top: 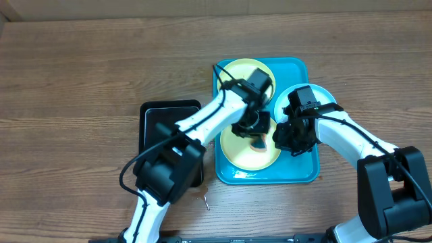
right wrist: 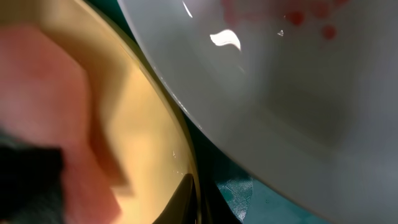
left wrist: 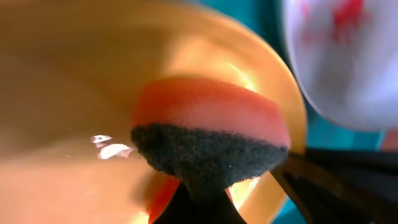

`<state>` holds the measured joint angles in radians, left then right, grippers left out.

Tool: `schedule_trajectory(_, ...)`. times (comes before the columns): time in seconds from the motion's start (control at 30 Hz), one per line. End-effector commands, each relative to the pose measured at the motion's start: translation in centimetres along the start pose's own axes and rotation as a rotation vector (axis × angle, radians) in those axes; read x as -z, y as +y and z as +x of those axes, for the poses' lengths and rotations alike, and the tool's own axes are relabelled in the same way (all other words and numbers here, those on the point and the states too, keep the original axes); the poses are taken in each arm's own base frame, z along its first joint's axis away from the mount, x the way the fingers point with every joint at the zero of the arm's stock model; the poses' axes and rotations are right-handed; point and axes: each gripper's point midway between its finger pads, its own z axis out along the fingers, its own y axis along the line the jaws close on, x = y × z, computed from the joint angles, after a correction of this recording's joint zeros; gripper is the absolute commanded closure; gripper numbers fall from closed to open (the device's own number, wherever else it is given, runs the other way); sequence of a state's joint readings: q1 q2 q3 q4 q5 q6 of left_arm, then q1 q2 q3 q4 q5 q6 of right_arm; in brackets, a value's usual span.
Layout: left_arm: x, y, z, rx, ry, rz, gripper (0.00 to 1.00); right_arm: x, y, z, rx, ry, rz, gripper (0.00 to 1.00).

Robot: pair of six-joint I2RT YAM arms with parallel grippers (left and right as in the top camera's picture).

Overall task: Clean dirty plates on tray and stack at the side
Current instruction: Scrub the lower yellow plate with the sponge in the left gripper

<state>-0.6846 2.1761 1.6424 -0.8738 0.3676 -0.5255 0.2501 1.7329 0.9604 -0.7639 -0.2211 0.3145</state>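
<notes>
The turquoise tray (top: 297, 172) holds three plates. A yellow-green rimmed plate (top: 236, 71) lies at the far end and a light-blue rimmed plate (top: 317, 91) with red smears (right wrist: 280, 93) at the right. The near plate (top: 236, 145) shows pale yellow (left wrist: 62, 93). My left gripper (top: 255, 131) is shut on an orange sponge with a black scouring side (left wrist: 211, 130), pressed onto this plate. My right gripper (top: 283, 138) is shut on the same plate's right rim (right wrist: 196, 193), one finger inside the rim. The blurred sponge (right wrist: 43, 112) also shows in the right wrist view.
A smaller black rectangular tray (top: 155, 118) lies left of the turquoise tray, under my left arm. Bare tray floor (right wrist: 242, 193) shows between the yellow plate and the blue-rimmed plate. Wooden table surrounds both trays.
</notes>
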Motion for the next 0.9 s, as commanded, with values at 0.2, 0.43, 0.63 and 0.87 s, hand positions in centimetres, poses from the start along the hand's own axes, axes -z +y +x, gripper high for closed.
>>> schedule_trajectory(0.2,0.3,3.7,2.5,0.158,0.086,-0.153,0.96,-0.6,-1.1,0.3,-0.006,0.016,0.045,0.96)
schedule_trajectory(0.43,2.2,9.2,3.2,0.209,0.088,-0.394,0.96,-0.6,-1.1,0.4,-0.006,0.018,0.045,0.96)
schedule_trajectory(0.63,4.2,12.5,2.0,0.148,0.009,-0.602,0.96,-0.6,-1.0,0.4,-0.006,0.018,0.043,0.96)
schedule_trajectory(0.87,2.5,7.4,0.0,0.126,-0.013,-0.32,0.96,-0.6,-1.0,0.4,-0.007,0.021,0.043,0.96)
